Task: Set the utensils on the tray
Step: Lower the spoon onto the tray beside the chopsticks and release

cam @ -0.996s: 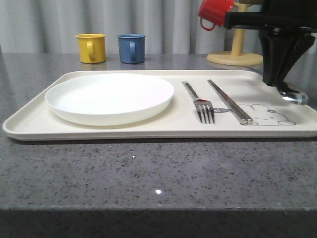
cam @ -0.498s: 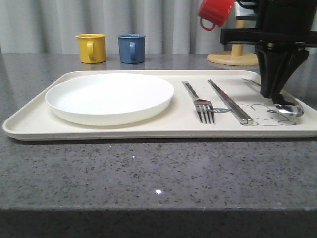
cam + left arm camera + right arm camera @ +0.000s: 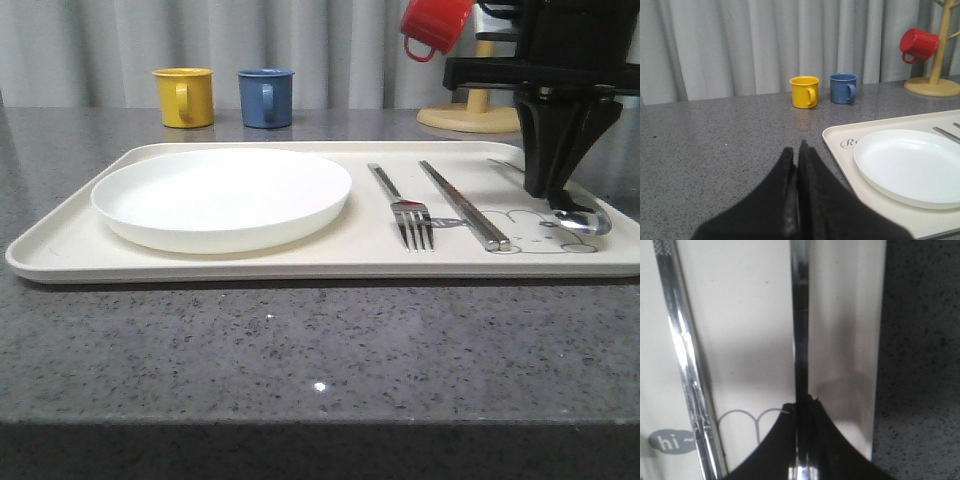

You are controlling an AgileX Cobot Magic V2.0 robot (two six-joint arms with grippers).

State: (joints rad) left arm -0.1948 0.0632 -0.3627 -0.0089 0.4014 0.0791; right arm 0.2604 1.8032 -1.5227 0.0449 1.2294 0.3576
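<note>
Right tool [image 3: 553,195] is down over the right end of the tray [image 3: 70,250], fingers clamped on the spoon [image 3: 583,221] handle. In the right wrist view the tool [image 3: 801,407] has its two fingers pinched tight on the thin handle [image 3: 801,315], no gap visible.

Spoon: bowl sits on the tray surface at the near right, just in front of and touching distance below the fingertips, over the rabbit drawing [image 3: 535,228]. Long axis runs near-to-far, bowl toward the front edge, handle going away toward the back rim and a bit left. Handle is roughly parallel to the chopsticks [image 3: 463,203].

Chopsticks lie just left of the spoon, flat on the tray, same near-far axis. Fork [image 3: 400,205] is left of them, tines toward the front. White plate [image 3: 221,196] takes the left half of the tray.

Left tool [image 3: 797,165] is closed on nothing, hovering over bare counter [image 3: 715,145] off the tray's left end.

Versus 1 s ago: the spoon bowl was hanging higher over the tray's right end; now it is lower. Versus 0.5 s ago: almost no change, tool and spoon in the same spot.

Yellow mug [image 3: 184,96] and blue mug [image 3: 265,97] stand on the counter behind the tray; red mug [image 3: 435,25] hangs on the wooden stand [image 3: 474,105].
</note>
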